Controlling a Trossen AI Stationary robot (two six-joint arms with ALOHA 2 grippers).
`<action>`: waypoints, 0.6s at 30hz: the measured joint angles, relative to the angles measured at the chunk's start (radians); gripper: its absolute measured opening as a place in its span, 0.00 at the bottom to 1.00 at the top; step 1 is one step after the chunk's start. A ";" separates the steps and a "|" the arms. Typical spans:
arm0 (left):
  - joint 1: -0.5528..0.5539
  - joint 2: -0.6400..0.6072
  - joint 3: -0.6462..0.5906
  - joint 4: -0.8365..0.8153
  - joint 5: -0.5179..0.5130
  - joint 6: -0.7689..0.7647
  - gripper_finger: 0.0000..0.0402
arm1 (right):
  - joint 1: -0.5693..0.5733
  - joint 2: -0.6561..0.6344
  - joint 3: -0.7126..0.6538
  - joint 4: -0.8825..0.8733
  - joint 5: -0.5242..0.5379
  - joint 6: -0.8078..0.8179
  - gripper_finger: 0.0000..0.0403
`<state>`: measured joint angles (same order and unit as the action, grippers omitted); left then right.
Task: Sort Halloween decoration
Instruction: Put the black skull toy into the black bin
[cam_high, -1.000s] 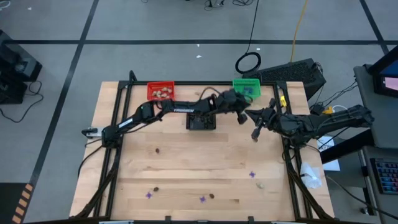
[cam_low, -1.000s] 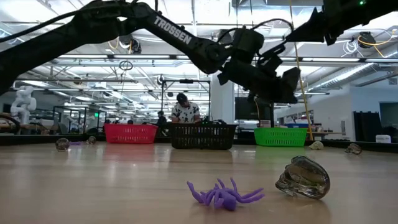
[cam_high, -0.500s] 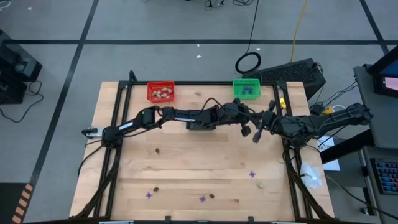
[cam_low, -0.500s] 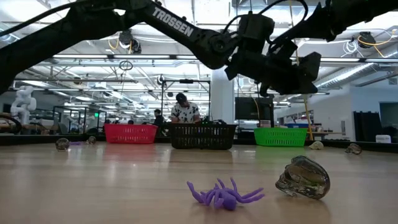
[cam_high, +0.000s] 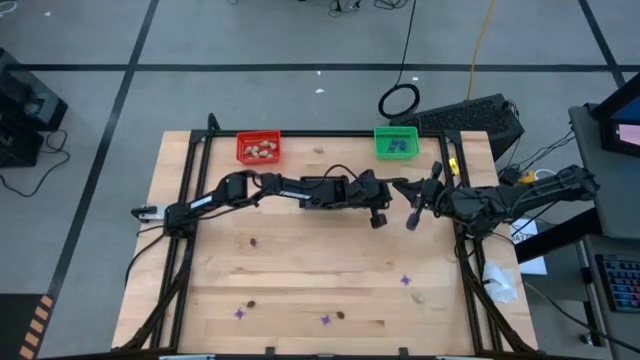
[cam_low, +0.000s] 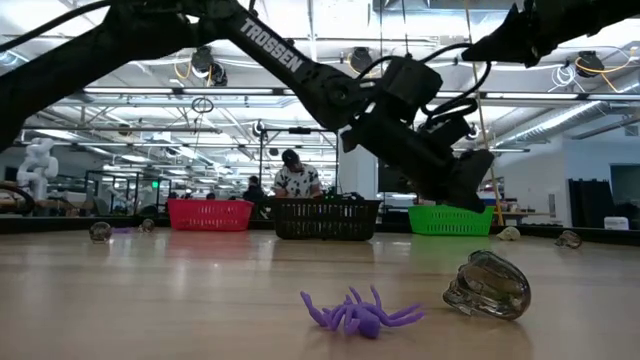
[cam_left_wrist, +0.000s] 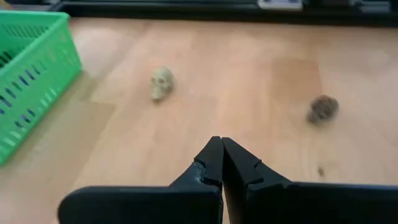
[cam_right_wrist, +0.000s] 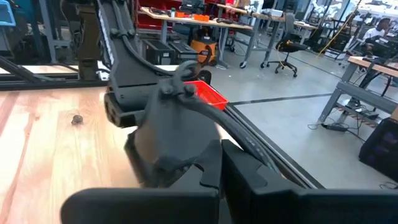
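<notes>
Left gripper (cam_high: 378, 222) closed, arm stretched across table (cam_high: 300, 270) twd right gripper (cam_high: 410, 222).

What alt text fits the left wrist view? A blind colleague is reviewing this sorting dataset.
The left arm's dark two-finger end effector is shut and empty above a pale wooden table. Ahead of it lie a small beige plastic skull and a dark brown lump, with a green slotted plastic basket at the edge.

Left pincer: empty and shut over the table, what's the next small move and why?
Probably keep the left pincer shut and ease it back to the left, away from the pale skull trinket ahead of it. The fingers are shut on nothing, the skull lies loose on the wood beside the green basket, and a dark trinket sits farther off. The right pincer waits nearby.
</notes>
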<state>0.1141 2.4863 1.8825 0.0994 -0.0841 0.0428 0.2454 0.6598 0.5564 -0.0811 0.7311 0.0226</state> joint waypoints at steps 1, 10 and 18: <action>-0.004 -0.011 -0.008 -0.011 0.000 0.012 0.00 | 0.000 0.000 0.000 0.000 0.000 -0.001 0.00; -0.051 -0.213 -0.166 -0.151 -0.044 0.100 0.00 | 0.004 -0.001 0.000 0.002 -0.005 -0.003 0.00; -0.094 -0.439 -0.508 0.001 -0.048 0.067 0.00 | 0.026 0.002 0.000 -0.004 0.000 -0.001 0.00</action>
<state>0.0204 2.0476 1.3742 0.1007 -0.1326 0.1094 0.2719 0.6614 0.5564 -0.0856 0.7307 0.0218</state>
